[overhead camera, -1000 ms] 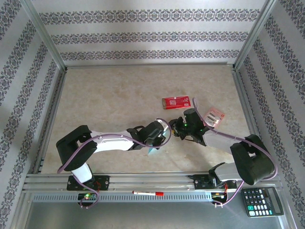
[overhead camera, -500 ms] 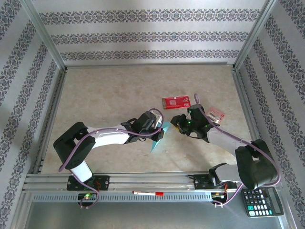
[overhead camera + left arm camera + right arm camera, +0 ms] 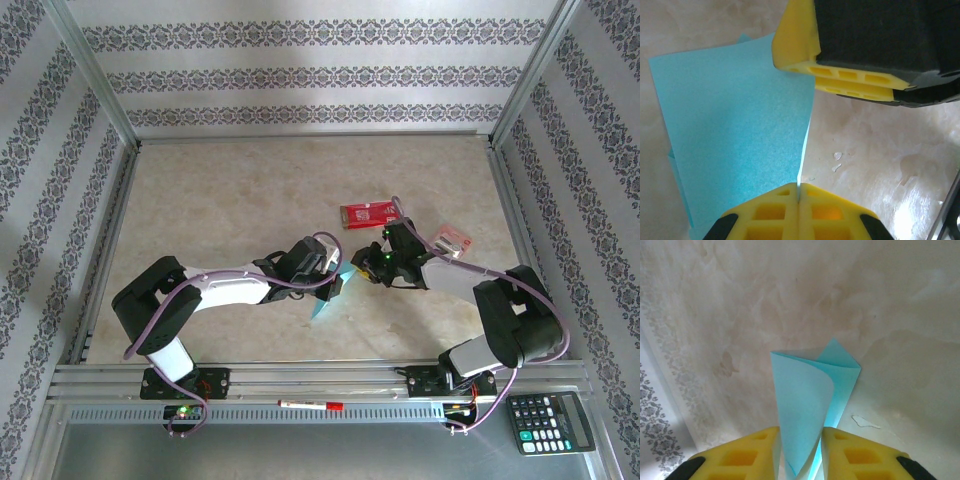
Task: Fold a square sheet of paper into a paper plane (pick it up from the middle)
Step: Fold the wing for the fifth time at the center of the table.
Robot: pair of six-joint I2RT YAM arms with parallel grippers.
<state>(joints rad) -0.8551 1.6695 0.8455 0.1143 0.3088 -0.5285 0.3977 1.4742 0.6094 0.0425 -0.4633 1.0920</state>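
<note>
R end effector [image 3: 800,445] onto sheet [image 3: 735,140] edge

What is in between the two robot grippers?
The light-blue square sheet of paper. In the top view it sits between the left gripper and right gripper. The left wrist view shows yellow fingers pinching it.

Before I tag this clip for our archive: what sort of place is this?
Probably a robot test bench in a lab: a left arm and a right arm bolted to a metal rail at the edge of a table, a metal frame with wallpapered panels around it, and a calculator nearby.
</note>
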